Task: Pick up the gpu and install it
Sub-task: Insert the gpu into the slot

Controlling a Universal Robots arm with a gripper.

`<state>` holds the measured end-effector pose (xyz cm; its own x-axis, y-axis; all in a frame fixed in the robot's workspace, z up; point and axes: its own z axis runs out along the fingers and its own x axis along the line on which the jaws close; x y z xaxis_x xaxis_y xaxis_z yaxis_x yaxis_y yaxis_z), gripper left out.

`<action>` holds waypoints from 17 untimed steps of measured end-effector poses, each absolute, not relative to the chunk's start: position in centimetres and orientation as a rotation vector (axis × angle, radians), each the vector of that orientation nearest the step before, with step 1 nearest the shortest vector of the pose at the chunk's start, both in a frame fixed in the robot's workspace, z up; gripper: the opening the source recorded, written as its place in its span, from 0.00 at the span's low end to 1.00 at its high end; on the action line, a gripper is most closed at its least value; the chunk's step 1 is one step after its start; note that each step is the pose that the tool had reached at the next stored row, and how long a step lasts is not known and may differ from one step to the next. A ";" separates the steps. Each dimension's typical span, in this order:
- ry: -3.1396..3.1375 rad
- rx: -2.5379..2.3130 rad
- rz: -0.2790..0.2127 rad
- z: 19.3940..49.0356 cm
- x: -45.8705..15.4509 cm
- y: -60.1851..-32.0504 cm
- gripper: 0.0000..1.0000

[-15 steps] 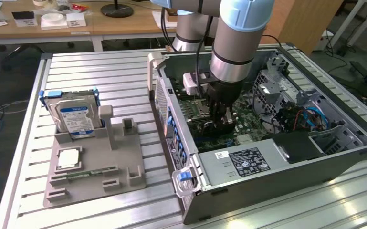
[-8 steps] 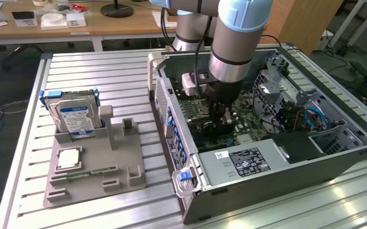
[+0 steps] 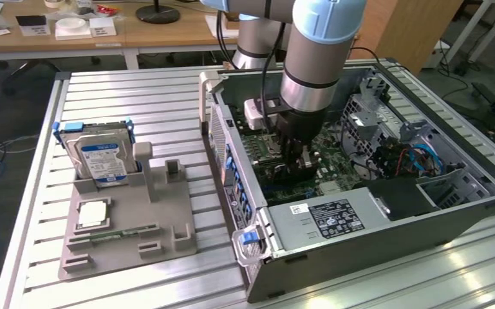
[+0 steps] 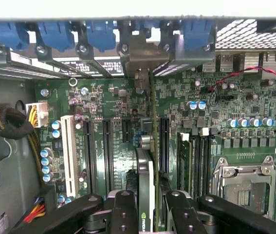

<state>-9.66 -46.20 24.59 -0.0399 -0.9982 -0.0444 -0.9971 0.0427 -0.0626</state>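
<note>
Slatted metal bench [image 3: 127, 96] carries the open computer case [image 3: 453, 206], with the hard drive [image 3: 100, 161] well off to one side. Inside, the jaws [image 4: 147, 204] grasp the gpu [image 4: 146, 165] edge-on between them, above the motherboard [image 4: 196, 126]. Slightly tilted, it could miss its slot [image 4: 163, 141] and jam; blue retention clips [image 4: 55, 34] and the bracket bay crowd ahead.

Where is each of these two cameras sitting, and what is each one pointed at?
Exterior view: off the arm, above, looking down at the open computer case on a slatted table; the arm and gripper show.
Wrist view: on the wrist, looking into the case at the motherboard; fingers grip the gpu.
Shared: the motherboard and gripper.
</note>
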 end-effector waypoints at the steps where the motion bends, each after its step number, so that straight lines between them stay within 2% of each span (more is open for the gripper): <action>1: 2.212 -2.123 -0.022 24.6 -9.7 -46.2 0.27; 17: 2.212 -2.123 -0.022 24.4 -9.7 -46.2 0.27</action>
